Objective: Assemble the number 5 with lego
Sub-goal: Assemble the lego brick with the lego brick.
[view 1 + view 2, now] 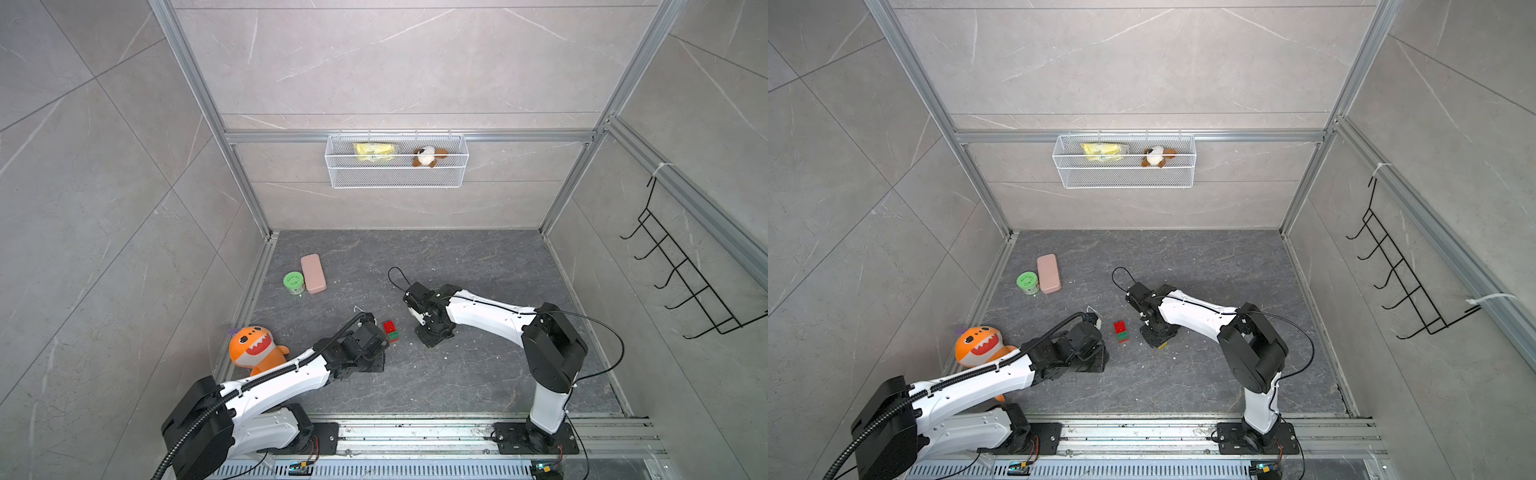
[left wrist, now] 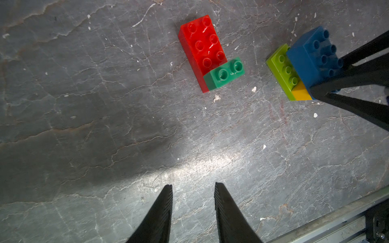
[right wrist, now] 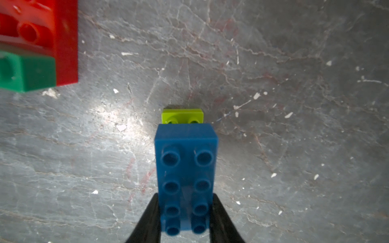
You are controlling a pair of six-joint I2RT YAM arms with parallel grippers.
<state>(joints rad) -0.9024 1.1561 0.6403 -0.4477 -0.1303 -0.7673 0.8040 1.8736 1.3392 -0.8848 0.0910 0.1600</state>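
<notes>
The left claw (image 2: 193, 186) hangs released over the table (image 2: 105, 126). Just beyond lies the red brick (image 2: 200, 46), with the dark-green brick (image 2: 225, 74) on one end. Beside them the right claw (image 3: 186, 195) grasps the blue brick (image 3: 186, 147), held above the yellow brick (image 2: 302, 92) and lime-green brick (image 2: 282, 69).

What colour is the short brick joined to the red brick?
Dark green. The short brick shows best in the left wrist view.

Robot lab cell, framed in aluminium profile (image 1: 270, 137).
</notes>
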